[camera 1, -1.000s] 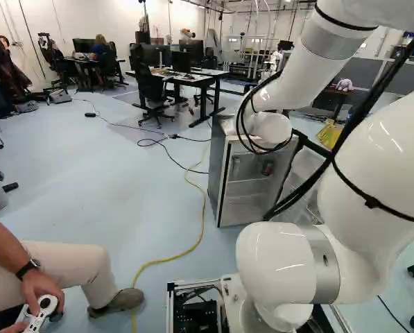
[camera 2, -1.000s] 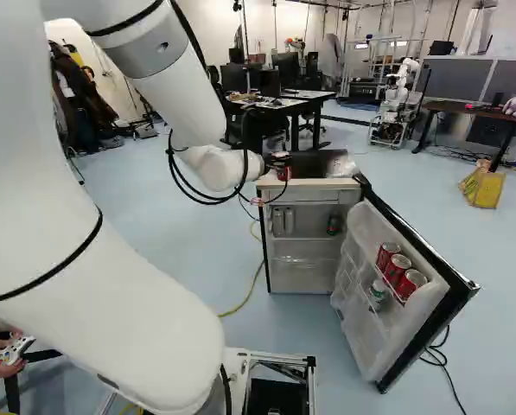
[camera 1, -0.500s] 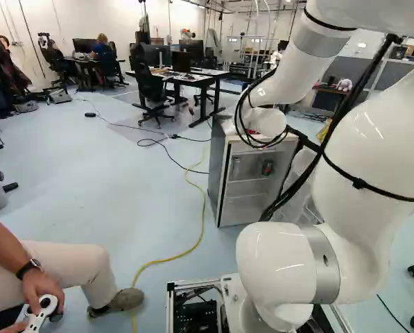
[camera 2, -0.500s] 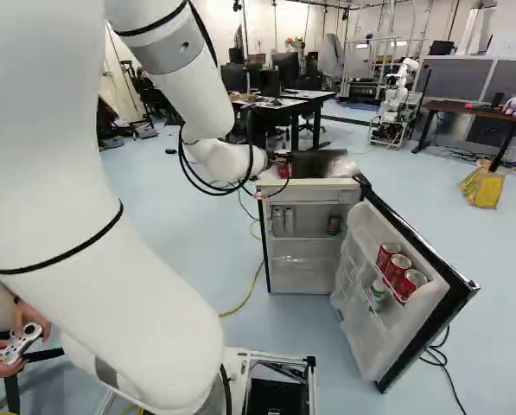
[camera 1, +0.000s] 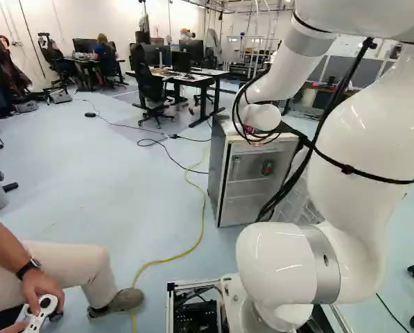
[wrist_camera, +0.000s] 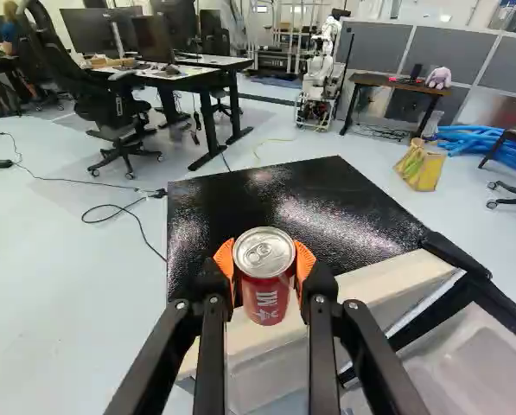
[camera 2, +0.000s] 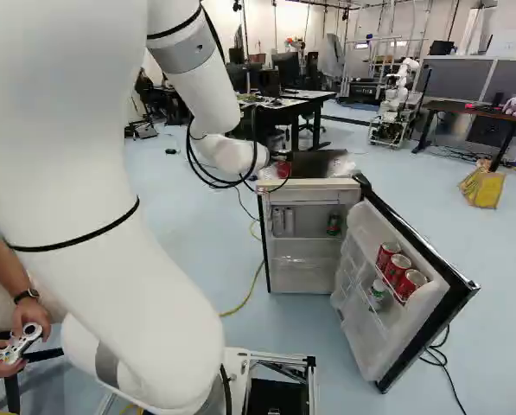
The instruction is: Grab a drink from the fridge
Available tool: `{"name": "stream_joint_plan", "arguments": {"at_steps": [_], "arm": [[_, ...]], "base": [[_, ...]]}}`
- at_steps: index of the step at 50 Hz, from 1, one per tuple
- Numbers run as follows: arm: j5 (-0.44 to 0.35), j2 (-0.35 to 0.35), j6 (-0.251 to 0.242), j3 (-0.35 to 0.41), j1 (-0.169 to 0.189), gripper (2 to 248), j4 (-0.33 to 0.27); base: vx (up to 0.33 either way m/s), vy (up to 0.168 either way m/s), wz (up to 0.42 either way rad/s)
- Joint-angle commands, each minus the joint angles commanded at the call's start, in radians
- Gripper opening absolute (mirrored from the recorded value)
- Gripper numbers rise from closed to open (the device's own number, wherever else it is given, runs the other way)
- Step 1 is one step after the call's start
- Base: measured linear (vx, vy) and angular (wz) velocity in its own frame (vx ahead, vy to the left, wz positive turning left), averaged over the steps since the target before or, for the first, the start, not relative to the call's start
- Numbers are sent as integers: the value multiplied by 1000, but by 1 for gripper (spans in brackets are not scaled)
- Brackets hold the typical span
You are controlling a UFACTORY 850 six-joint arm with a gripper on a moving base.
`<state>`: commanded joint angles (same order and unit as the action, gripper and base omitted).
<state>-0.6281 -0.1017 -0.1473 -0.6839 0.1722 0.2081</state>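
In the right base view my gripper [camera 2: 282, 157] is at the top front of the small fridge [camera 2: 308, 183], partly hidden by the wrist and cables. The wrist view shows the gripper [wrist_camera: 264, 264] with its orange pads pressed on both sides of an upright red can [wrist_camera: 266, 285]. Behind the can lies the fridge's black top [wrist_camera: 301, 203]; whether the can touches it, I cannot tell. The fridge door [camera 2: 430, 324] stands open, with several red cans [camera 2: 396, 268] on its shelf. Inside the fridge are silvery cans [camera 2: 283, 221] and a dark can [camera 2: 334, 225].
A desk [wrist_camera: 175, 78] and office chair [wrist_camera: 111, 104] stand beyond the fridge. Another robot [wrist_camera: 321, 69] is farther back, near a yellow bag [wrist_camera: 422, 166]. A yellow cable [camera 1: 193, 239] crosses the floor left of the fridge. A person with a controller sits at the left.
My arm has swung its elbow and forearm, and the wrist has shifted slightly ahead, left in the left base view, carrying the red can. The base and fridge have stayed put.
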Motion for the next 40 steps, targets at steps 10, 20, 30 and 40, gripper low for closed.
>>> {"name": "stream_joint_plan", "arguments": {"at_steps": [10, 20, 30, 40], "arm": [[20, -35, 0, -37, -4, 90, 0], [40, -68, 0, -74, -7, 90, 0], [55, -89, 0, -97, -9, 90, 0], [56, -96, 0, -105, -10, 90, 0]], "base": [[0, 0, 0], [0, 0, 0], [0, 0, 0], [0, 0, 0]]}}
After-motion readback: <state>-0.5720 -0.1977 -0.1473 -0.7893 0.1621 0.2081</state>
